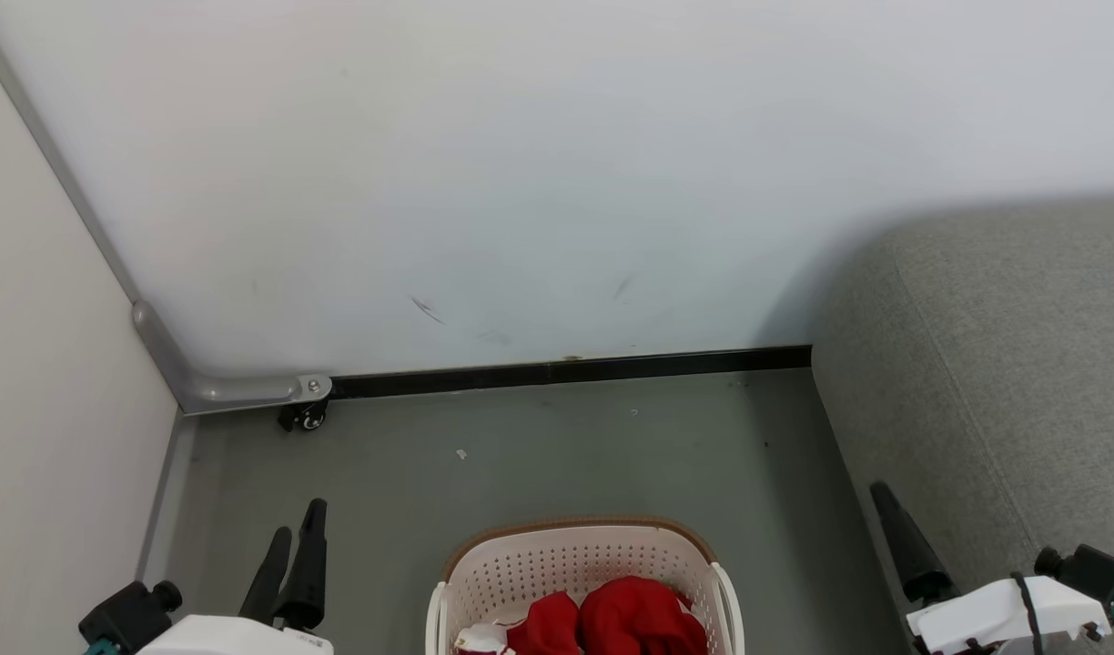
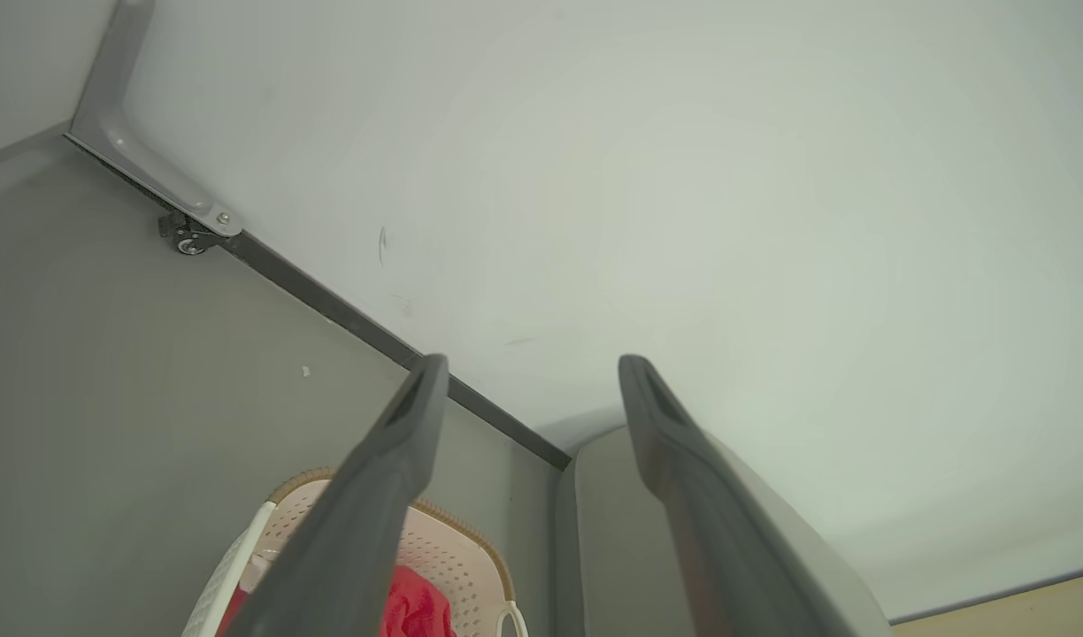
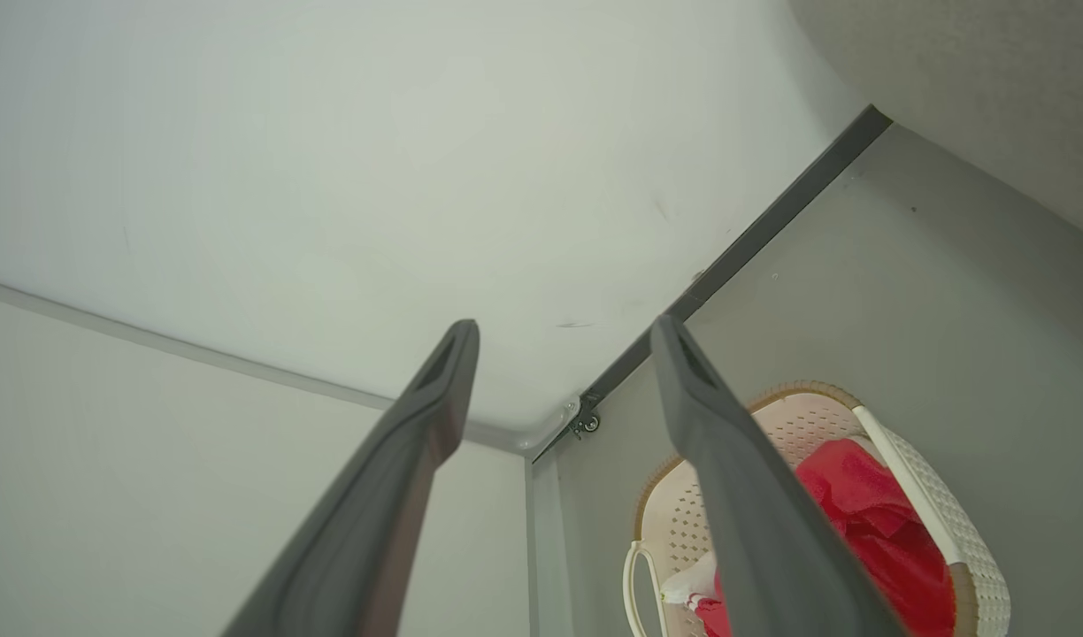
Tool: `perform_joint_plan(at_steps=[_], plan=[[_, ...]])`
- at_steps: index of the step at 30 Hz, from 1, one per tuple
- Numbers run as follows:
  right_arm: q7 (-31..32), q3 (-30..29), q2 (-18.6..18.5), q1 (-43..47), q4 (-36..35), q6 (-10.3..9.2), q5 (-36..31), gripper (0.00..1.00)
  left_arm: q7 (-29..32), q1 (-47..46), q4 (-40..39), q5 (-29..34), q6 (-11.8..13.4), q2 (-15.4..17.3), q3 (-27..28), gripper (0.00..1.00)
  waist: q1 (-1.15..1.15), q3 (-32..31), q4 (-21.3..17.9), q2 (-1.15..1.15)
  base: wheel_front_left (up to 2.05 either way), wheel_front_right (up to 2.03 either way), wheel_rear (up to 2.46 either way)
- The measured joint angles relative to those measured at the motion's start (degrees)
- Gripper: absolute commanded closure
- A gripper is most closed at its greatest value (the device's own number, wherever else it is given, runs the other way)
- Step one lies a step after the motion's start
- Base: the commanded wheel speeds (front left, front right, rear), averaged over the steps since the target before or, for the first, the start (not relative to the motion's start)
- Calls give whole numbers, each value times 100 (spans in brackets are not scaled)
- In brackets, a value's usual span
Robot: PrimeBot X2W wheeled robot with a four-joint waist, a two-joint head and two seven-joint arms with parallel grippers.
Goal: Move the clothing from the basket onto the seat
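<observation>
The cream-white basket with a brown rim stands on the grey floor at the bottom centre of the head view. Bright red clothing lies bunched inside it, with a bit of white trim at its left. The grey seat fills the right side, beside the basket. My left gripper hangs open at lower left, well left of the basket. My right gripper is at lower right, against the seat's front edge; the right wrist view shows its fingers apart and empty. The basket and clothing lie beyond them.
A white wall with a black baseboard closes the back. A pale panel on a grey bracket with a small caster bounds the left. Grey floor lies between the basket and the wall.
</observation>
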Motion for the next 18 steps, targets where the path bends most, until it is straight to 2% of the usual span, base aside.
perform_joint_plan(at_steps=[7, 18], plan=[[-93, 99, 1, 59, -51, 0, -666, 0, -113, -1, -194, 734, 138, 51, -155, 0, -4, -36, 6, 0, 0, 0, 0], [-326, 276, -3, 91, -170, 0, -1954, 0, -345, 1, -510, 2015, 402, 110, -471, 0, -57, -50, 16, 0, 0, 0, 0]])
